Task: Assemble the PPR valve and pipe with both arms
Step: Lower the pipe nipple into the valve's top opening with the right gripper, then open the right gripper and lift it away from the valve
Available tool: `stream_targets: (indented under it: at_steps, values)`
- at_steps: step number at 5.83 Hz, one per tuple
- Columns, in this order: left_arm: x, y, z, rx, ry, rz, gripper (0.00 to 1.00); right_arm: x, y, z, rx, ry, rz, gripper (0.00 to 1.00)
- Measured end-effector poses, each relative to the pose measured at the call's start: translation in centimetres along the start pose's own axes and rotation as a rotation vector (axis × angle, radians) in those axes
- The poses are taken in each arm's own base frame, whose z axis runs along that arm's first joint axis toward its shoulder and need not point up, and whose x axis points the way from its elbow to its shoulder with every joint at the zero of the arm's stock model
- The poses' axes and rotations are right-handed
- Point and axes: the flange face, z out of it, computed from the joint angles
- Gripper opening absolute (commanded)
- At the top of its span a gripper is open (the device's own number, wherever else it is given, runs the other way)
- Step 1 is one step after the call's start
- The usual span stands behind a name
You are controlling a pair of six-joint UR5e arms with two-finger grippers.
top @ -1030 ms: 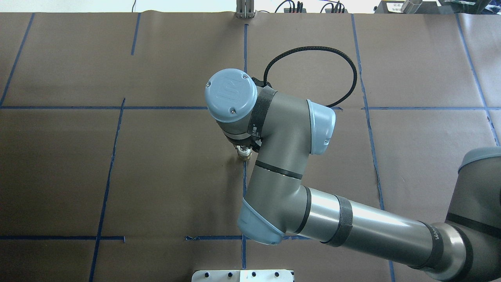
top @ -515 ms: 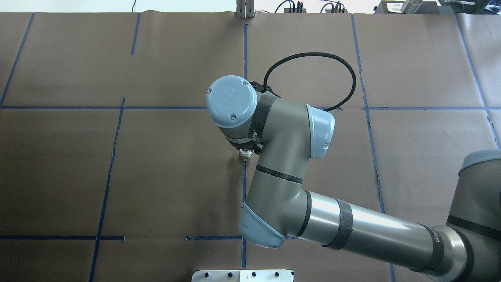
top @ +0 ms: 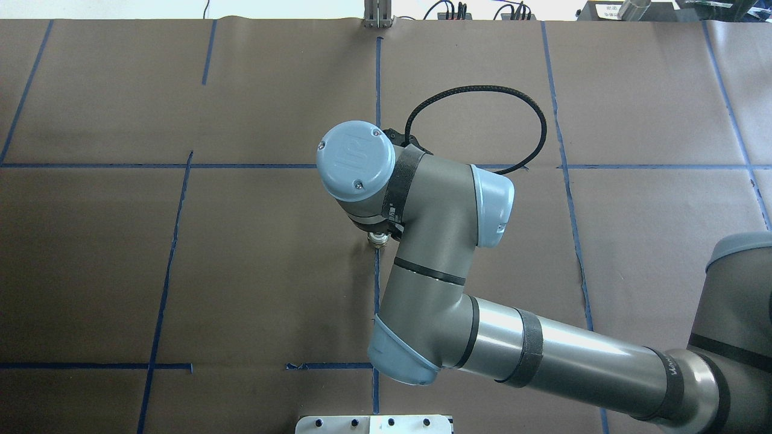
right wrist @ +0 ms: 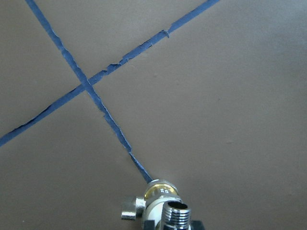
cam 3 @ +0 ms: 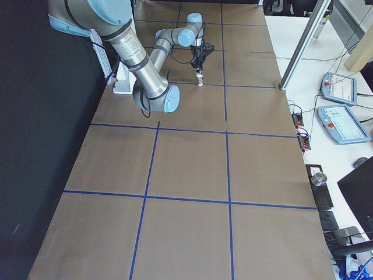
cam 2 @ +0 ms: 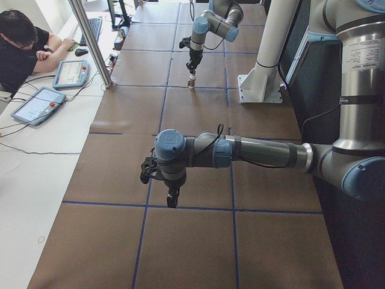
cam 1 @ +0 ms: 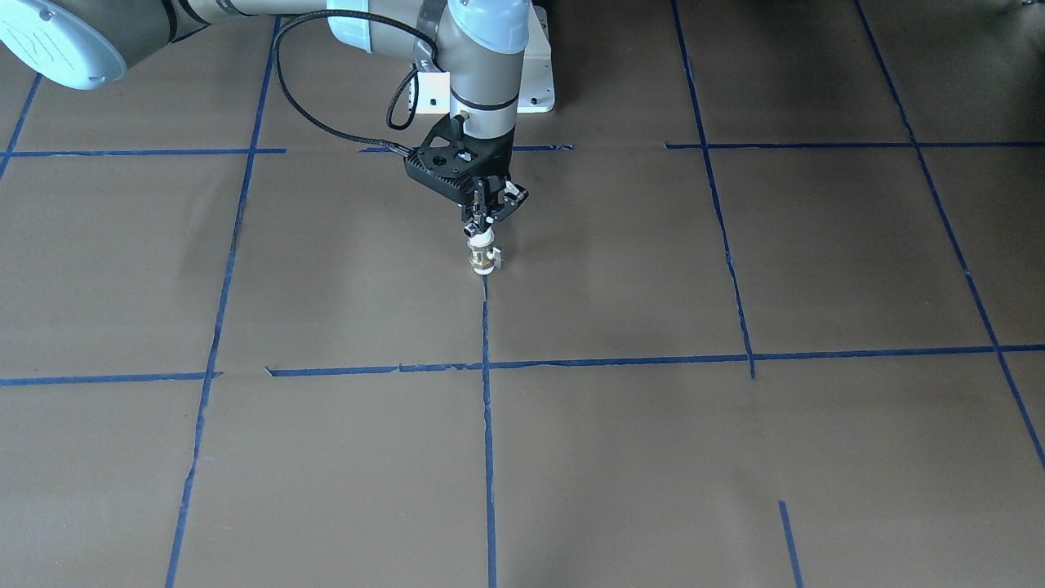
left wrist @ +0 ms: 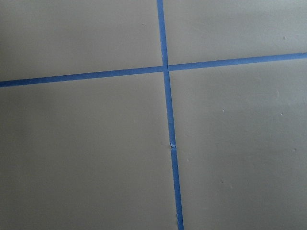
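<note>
The PPR valve (cam 1: 482, 258) stands upright on the brown table at a blue tape line, with white ends, a brass middle and a small silver lever (right wrist: 128, 211). The chrome pipe (cam 1: 475, 232) sits on its top end; its threaded open end shows in the right wrist view (right wrist: 177, 213). My right gripper (cam 1: 487, 214) points straight down, shut on the pipe. In the overhead view the right wrist hides it and only the valve (top: 378, 241) peeks out. My left gripper (cam 2: 172, 197) hangs empty-looking over bare table far from the valve; I cannot tell if it is open or shut.
Brown paper with blue tape lines (cam 1: 485, 343) covers the table. The white pedestal base (cam 1: 535, 73) stands behind the right gripper. A black cable (top: 531, 102) loops off the right wrist. An operator (cam 2: 24, 51) and tablets sit past the table's far side.
The right wrist has shifted a little towards the robot and turned slightly about its axis, with the valve staying under it.
</note>
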Motion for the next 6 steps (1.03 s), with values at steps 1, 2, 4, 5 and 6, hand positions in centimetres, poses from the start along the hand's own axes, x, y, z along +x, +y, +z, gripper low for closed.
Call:
stream_targets:
  at_steps: [1,2,4,5,6]
  values:
    - [0.0,0.0,0.0,0.001,0.0,0.001,1.0,0.0,0.0,0.1,0.0,0.001,0.0,0.92]
    - [0.1,-0.1,-0.1,0.002,0.0,0.002,1.0,0.1,0.0,0.2,0.001,0.003,0.0,0.93]
    - [0.1,-0.1,0.0,0.001,0.0,0.001,1.0,0.0,-0.2,-0.1,0.0,-0.004,-0.015,1.0]
    - [0.0,-0.1,0.1,-0.001,0.0,0.0,1.0,-0.3,-1.3,-0.9,0.001,-0.014,-0.045,1.0]
    - [-0.2,0.0,0.3,-0.005,0.0,-0.001,1.0,-0.3,-4.5,-1.7,-0.016,-0.014,-0.096,1.0]
